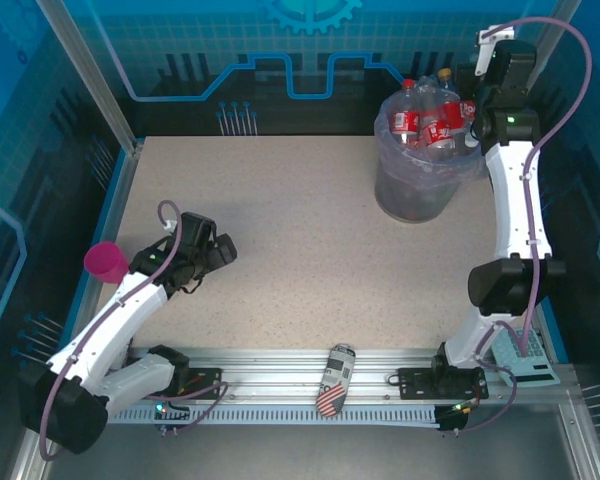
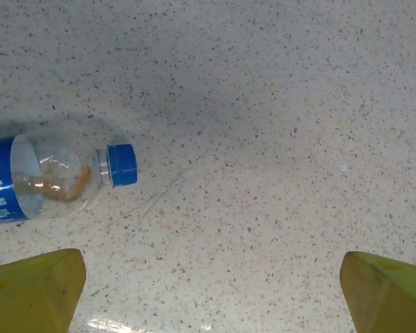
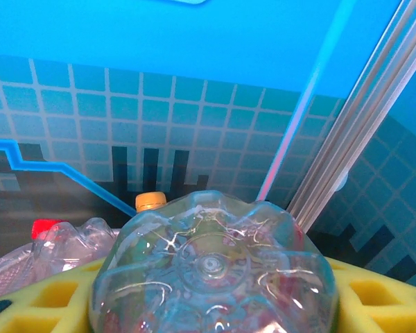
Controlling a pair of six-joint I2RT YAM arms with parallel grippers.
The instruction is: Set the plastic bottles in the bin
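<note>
The speckled worktop (image 1: pixel 300 240) is mostly bare. At its far right corner stands the grey bin (image 1: pixel 415 190) with its pale purple liner, and it is heaped above the rim with red-labelled bottles (image 1: pixel 430 120).

The right arm reaches up along the right edge, and the right pincer (image 1: pixel 474 122) sits at the bin's right rim, level with the top of the heap. From the wrist, that pincer (image 3: pixel 211 305) is closed around a clear bottle (image 3: pixel 211 267), whose ribbed base faces the camera between the yellow pads (image 3: pixel 45 302). Past it an orange cap (image 3: pixel 150 201) and a red cap (image 3: pixel 45 227) show among the crumpled plastic.

The left arm bends over the near-left part of the worktop. The left pincer (image 1: pixel 220 252) hangs low with its yellow tips spread wide and nothing between them. From the left wrist, the pincer (image 2: pixel 208 291) is above bare surface. A blue-labelled bottle (image 2: pixel 48 177) with a blue cap lies on its side there — off to the left of the gap and clear of both tips.

A stars-and-stripes can (image 1: pixel 335 380) lies on the metal rail (image 1: pixel 280 365) between the two arm bases. A small pink cup (image 1: pixel 105 262) sits at the left edge, just beside the left arm.
</note>
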